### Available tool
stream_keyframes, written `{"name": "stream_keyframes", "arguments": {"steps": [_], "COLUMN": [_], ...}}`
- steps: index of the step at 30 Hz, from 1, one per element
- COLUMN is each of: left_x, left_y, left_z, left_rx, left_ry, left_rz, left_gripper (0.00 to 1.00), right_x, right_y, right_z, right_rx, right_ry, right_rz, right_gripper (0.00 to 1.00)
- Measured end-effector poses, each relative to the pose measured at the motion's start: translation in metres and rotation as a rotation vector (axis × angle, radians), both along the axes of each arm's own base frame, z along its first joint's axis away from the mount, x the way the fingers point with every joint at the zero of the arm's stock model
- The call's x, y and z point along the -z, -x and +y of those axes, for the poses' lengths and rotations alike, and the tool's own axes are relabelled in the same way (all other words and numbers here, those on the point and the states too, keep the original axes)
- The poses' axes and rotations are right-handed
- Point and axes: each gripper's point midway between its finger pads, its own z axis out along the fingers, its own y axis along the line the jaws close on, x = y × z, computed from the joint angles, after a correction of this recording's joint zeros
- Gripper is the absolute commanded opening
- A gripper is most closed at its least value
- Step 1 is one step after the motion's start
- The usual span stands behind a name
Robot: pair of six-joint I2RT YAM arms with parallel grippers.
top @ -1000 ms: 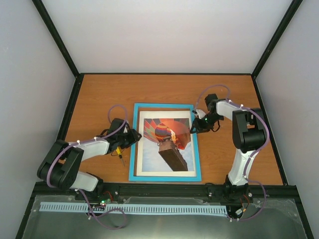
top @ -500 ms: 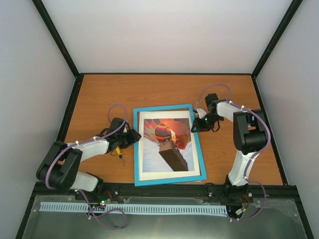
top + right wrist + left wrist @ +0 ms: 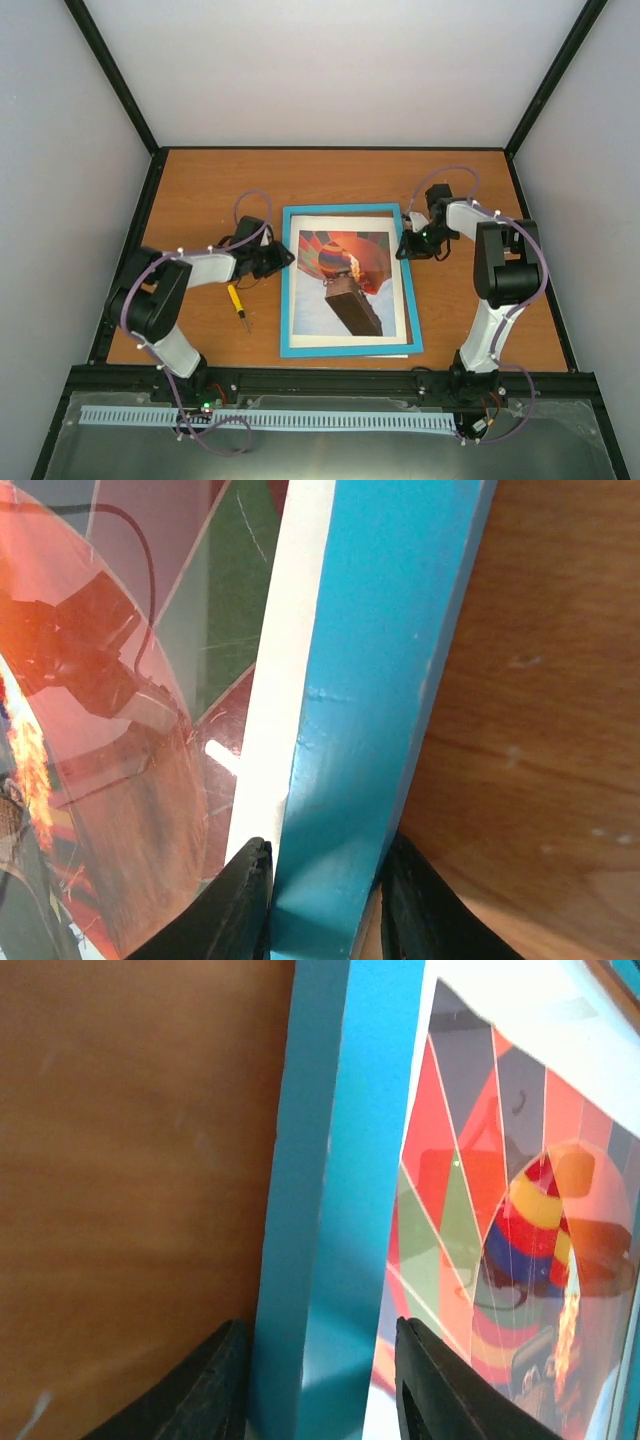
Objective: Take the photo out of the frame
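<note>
Currently the frame lies flat on the table between the two arms, face up, with the white-bordered photo lying loose under it; the print is not yet out. The frame's long axis runs from the arm bases toward the far wall, skewed slightly, so each long rail faces one arm. The left gripper meets the left rail near the far-left corner, and the right gripper meets the right rail near the far-right corner. Neither arm is clearly nearer, since both are at the workpiece. In the left wrist view the two fingers straddle the turquoise rail, one on the table side and one on the picture side, with a gap showing, so the gripper is not clamped on the rail. In the right wrist view the fingers pinch the opposite rail, narrow and tight against both faces. Judged from this, the coming move depends on a paired far-end hold: lifting or turning the frame to free the photo calls for both arms acting together along that long axis. A yellow-handled tool lies on the table just left of the frame, untouched.
</note>
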Motion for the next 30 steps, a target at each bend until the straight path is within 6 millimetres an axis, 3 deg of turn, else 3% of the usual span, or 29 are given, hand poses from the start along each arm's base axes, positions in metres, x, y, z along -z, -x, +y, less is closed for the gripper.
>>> {"name": "stream_keyframes", "arguments": {"steps": [6,9,12,16,21,24,30], "left_x": [0.002,0.001,-0.002,-0.013,-0.057,-0.071,-0.059], "left_y": [-0.043,-0.065,-0.076,-0.077,-0.072,-0.067,-0.039], "left_z": [-0.011,-0.013,-0.014,-0.010,0.000,0.007,0.024], "left_rx": [0.021,0.020,0.013,-0.011,-0.065,-0.086,-0.102], "left_ry": [-0.054,-0.085,-0.102,-0.106,-0.091,-0.093,-0.163], "left_rz": [-0.028,-0.048,-0.056,-0.074,-0.163,-0.199,-0.158], "left_gripper": [0.35,0.41,0.45,0.52,0.53,0.52,0.49], "right_x": [0.000,-0.001,-0.002,-0.002,-0.004,-0.004,-0.005], "right_y": [-0.017,-0.030,-0.037,-0.039,-0.039,-0.032,-0.021], "right_z": [-0.010,-0.011,-0.011,-0.012,-0.018,-0.023,-0.026], "right_rx": [0.050,0.074,0.085,0.059,0.041,0.037,0.017], "right_ry": [0.019,0.025,0.025,0.035,0.078,0.106,0.137], "right_rz": [-0.016,-0.025,-0.036,-0.060,-0.102,-0.106,-0.118], "right_gripper": [0.15,0.17,0.31,0.54,0.52,0.51,0.49]}}
